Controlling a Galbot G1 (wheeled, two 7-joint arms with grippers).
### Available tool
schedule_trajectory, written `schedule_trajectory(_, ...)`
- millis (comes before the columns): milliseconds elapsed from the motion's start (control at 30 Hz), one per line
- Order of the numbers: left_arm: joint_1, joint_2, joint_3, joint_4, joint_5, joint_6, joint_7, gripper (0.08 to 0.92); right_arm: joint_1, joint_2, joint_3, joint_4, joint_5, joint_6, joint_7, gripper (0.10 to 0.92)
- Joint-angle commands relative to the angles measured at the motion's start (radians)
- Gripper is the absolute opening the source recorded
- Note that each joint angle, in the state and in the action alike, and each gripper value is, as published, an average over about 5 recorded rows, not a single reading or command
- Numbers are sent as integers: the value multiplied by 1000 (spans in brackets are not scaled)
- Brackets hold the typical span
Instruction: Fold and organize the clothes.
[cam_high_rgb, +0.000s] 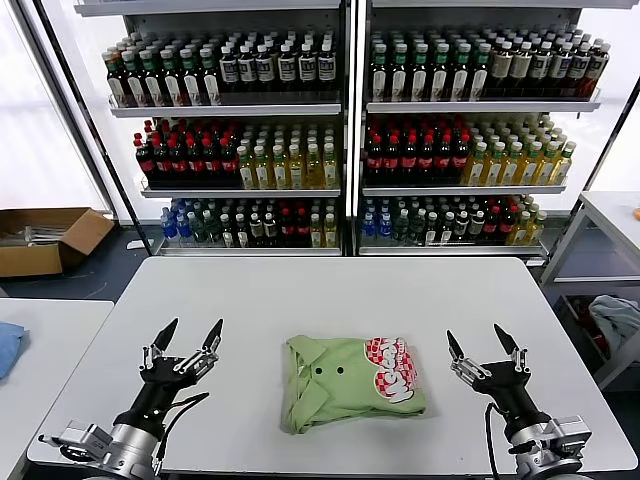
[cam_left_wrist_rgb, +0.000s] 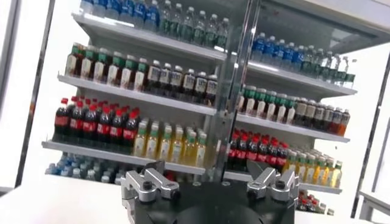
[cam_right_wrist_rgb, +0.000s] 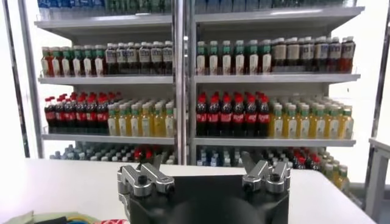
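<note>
Your left gripper (cam_high_rgb: 190, 334) hovers over the near left part of the table (cam_high_rgb: 300, 290), fingers spread wide and holding nothing. Your right gripper (cam_high_rgb: 478, 340) sits the same way over the near right part, fingers apart and empty. Both point away from you, toward the shelves (cam_high_rgb: 345, 110).

Between the two grippers, clear of each, you have the shirt (cam_high_rgb: 350, 380) lying folded into a compact block on the table, nearer your edge than the far one. Its collar and dark buttons face your left gripper; the red-and-white print faces the right one.

Beyond the table, the shelves hold rows of bottles. A cardboard box (cam_high_rgb: 45, 240) sits on the floor to your left.
</note>
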Motion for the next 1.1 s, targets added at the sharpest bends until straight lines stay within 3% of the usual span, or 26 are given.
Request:
schedule_trajectory(33,-3,-14,-63,0,13,-15,60,823,-40,43,52,21,-28,35,-42,823)
schedule_trajectory(1100,-32,46,-186,92,23,-29,97,823,-35,46,84,-8,-4,47,-43,823)
